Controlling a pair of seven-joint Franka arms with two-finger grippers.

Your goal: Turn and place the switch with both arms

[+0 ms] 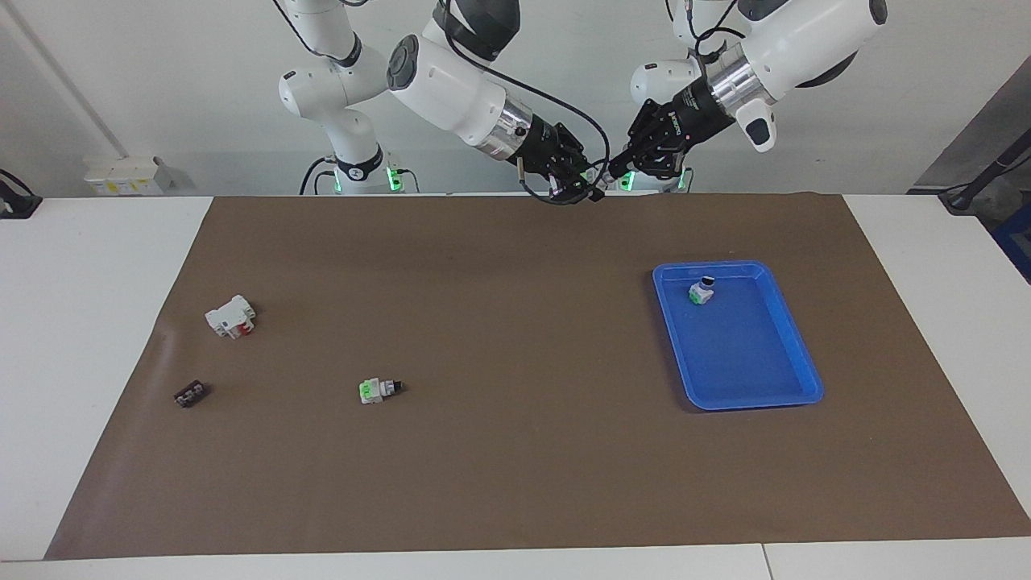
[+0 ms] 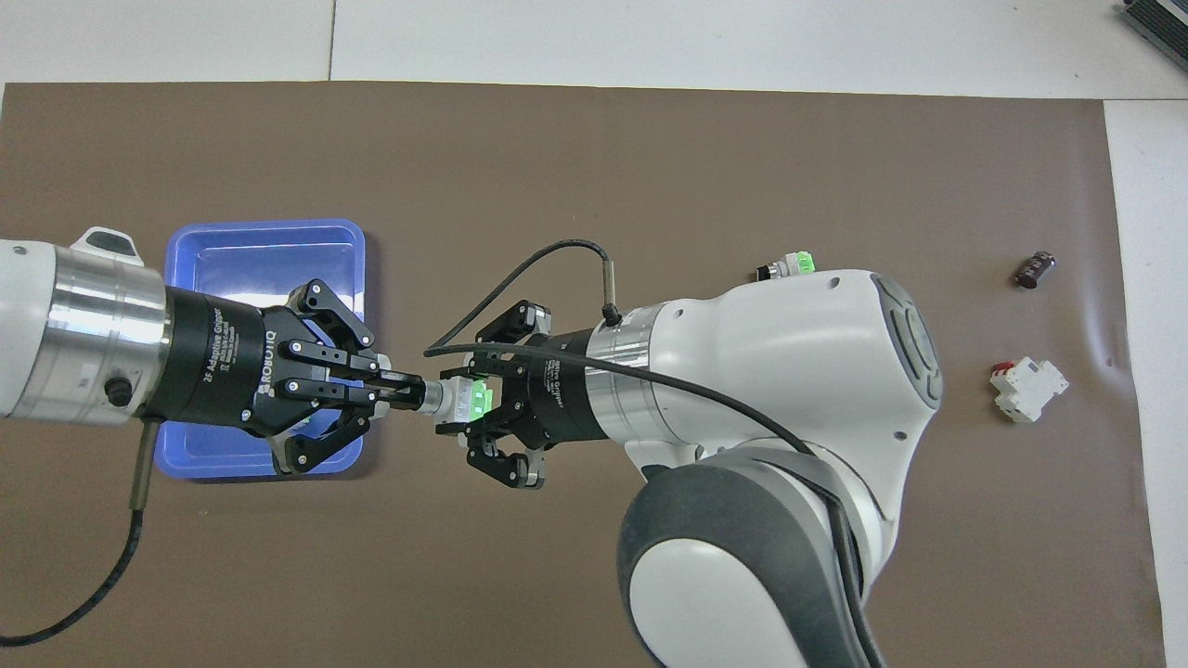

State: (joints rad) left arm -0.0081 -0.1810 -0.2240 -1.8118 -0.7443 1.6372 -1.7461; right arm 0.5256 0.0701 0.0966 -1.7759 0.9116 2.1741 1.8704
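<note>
Two high cameras, half a turn apart

We face the robots from across the table [image 1: 97,338], seeing its whole brown mat [image 1: 515,451] from afar; our overhead camera looks steeply down from the robots' end, much closer. Both share the mat and blue tray [image 1: 805,379] [image 2: 186,246].
</note>
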